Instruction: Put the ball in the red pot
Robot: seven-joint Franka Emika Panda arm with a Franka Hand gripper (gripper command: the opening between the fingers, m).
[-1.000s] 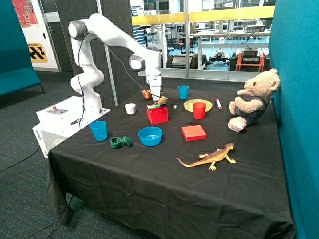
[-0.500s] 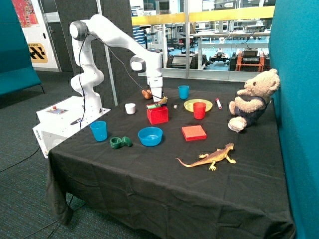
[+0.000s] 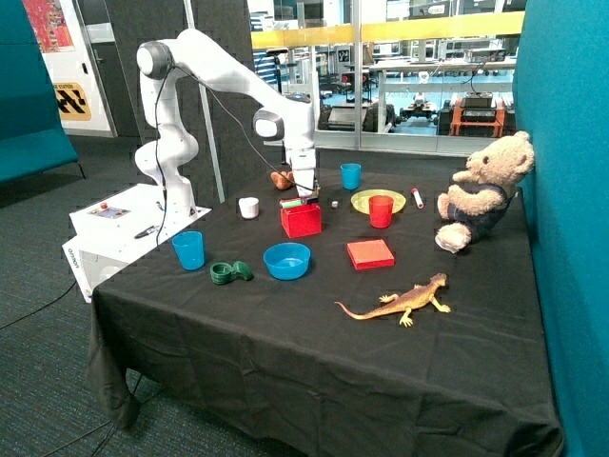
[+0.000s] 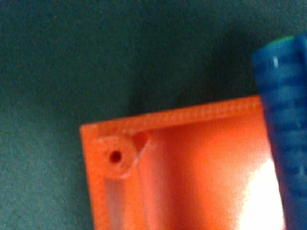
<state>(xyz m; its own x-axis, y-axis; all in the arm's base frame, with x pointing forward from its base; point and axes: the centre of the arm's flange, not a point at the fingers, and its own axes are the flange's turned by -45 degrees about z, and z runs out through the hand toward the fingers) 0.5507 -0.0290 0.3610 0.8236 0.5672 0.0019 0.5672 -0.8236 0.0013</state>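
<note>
Wrist view looks straight down into one inner corner of the red pot (image 4: pixel 192 167), so the claw (image 3: pixel 305 194) hangs directly above the opening, placed for a drop rather than a grasp. A blue ribbed finger (image 4: pixel 283 139) crosses the frame's edge; whether the claw is spread or pinching anything I cannot tell. The ball shows in neither view, so its whereabouts stay unknown. Outward on the black surface (image 3: pixel 285 324), a blue bowl (image 3: pixel 286 260) sits nearer, a flat red block (image 3: pixel 370 253) to the right.
</note>
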